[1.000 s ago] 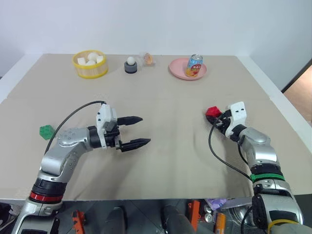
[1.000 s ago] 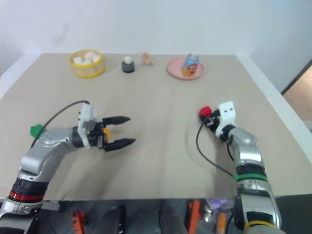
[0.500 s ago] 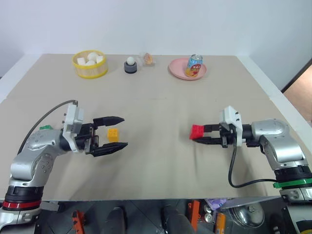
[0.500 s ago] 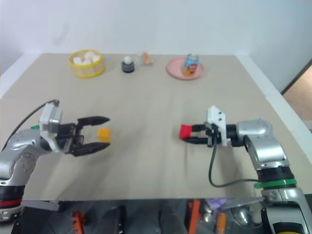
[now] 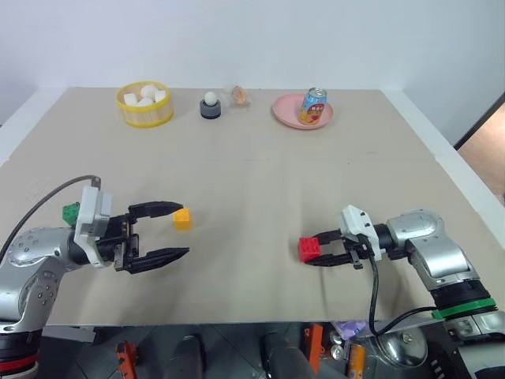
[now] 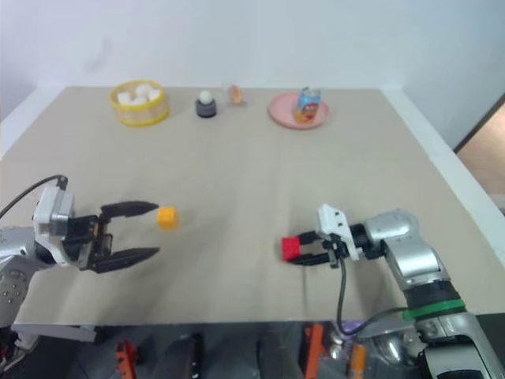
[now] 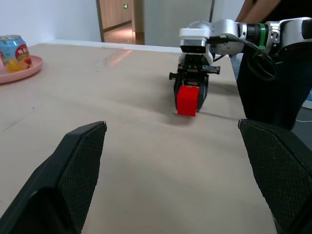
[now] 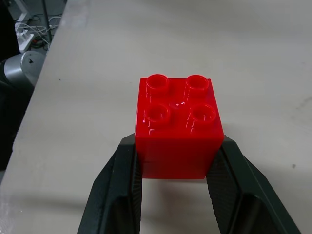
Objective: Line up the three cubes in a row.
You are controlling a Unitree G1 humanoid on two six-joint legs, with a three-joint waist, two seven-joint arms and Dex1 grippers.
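The right gripper (image 5: 314, 253) is clamped on the small red plastic building block with a studded top (image 5: 308, 249), one black finger on each side of it, as the right wrist view shows with the four studs facing up. One second ago this gripper held the red block farther back and more to the right on the table; half a second ago it was already turned to point left, and now it is nearer to the front edge of the beige table (image 5: 260, 174) and lower, with the block close to the table surface or on it; I cannot tell which.

The left gripper (image 5: 177, 230) has its two black fingers wide apart and holds nothing. It has moved to the left. One second ago it hid the small yellow-orange plastic block (image 5: 182, 218); now this block lies free on the table, just beside the tip of the farther finger, in the same place as half a second ago.

The small green plastic block (image 5: 71, 212) lies at the left of the table, partly hidden behind the left wrist. The three blocks are well apart.
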